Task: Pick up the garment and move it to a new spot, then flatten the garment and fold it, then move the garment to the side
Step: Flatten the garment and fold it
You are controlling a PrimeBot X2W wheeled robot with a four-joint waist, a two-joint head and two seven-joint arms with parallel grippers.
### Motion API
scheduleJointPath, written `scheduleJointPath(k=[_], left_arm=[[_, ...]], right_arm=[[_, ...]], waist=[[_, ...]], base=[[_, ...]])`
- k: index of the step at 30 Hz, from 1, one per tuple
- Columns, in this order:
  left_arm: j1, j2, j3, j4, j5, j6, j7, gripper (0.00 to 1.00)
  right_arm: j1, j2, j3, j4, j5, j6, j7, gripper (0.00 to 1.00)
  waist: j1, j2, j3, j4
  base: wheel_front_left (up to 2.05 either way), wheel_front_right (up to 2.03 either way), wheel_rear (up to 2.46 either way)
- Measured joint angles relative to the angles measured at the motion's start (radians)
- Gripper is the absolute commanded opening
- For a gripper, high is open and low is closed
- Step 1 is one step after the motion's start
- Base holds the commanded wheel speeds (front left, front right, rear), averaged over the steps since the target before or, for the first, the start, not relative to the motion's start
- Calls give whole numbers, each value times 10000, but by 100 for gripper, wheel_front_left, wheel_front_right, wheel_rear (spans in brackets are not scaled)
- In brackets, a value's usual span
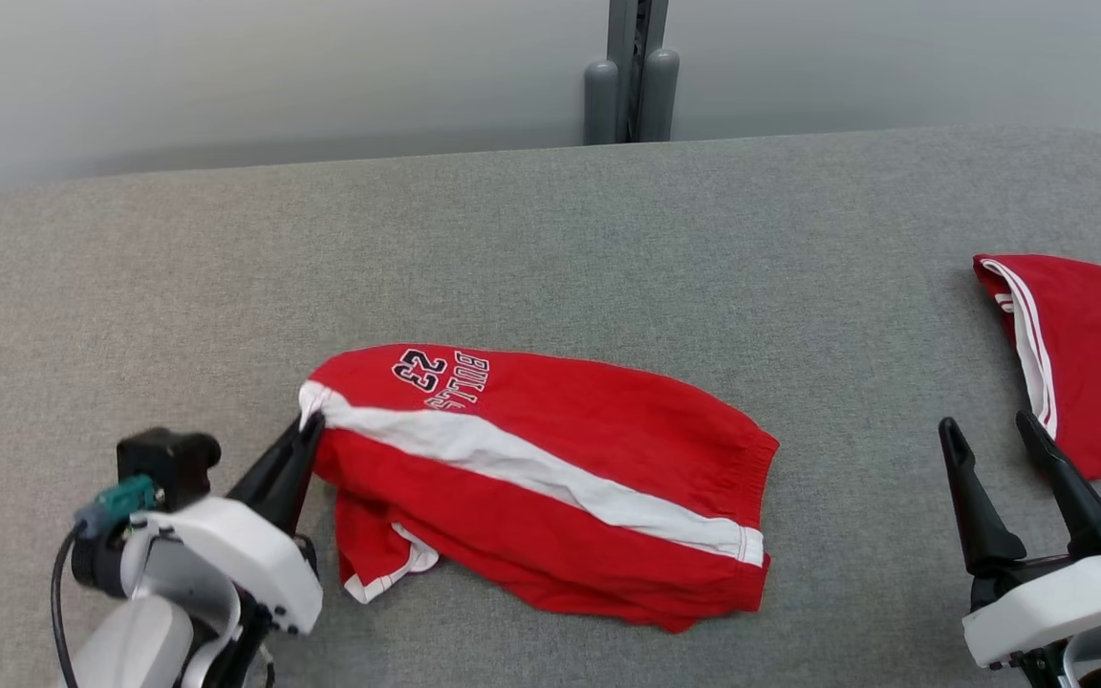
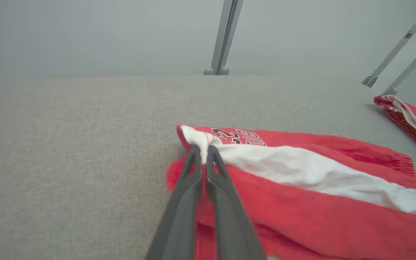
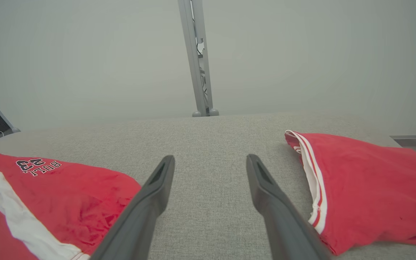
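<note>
Left gripper (image 2: 203, 148) pinched shut on garment (image 1: 560, 430) corner for the lift; right gripper (image 1: 988, 425) wide open, empty, hovering nearby.

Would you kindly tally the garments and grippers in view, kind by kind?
Red garments: 2 (lettered garment in the middle, striped-trim garment at the robot's right)
Grippers: 2 (left gripper pinching the lettered garment's corner, right gripper with fingers apart)
Total: 4
</note>
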Motion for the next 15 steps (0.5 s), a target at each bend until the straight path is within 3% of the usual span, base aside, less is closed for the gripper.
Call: scheduleJointPath(k=[7,14,15], left_arm=[[1733,-153,282,-125,-414,600,-602,0],[2175,-614,267,268,-715,522,-1043,0],[2236,-696,255,324,-715,541,-1143,53]], right_arm=[[27,2,23,-19,31,0,59,100],[71,-79,188,-86,29,0,98,100],[68,-84,198,-107,27,0,73,100]], waist=[[0,0,3,135],[1,0,-121,319],[0,0,-146,329]], base=[[0,0,0],[0,0,0],[0,0,0]])
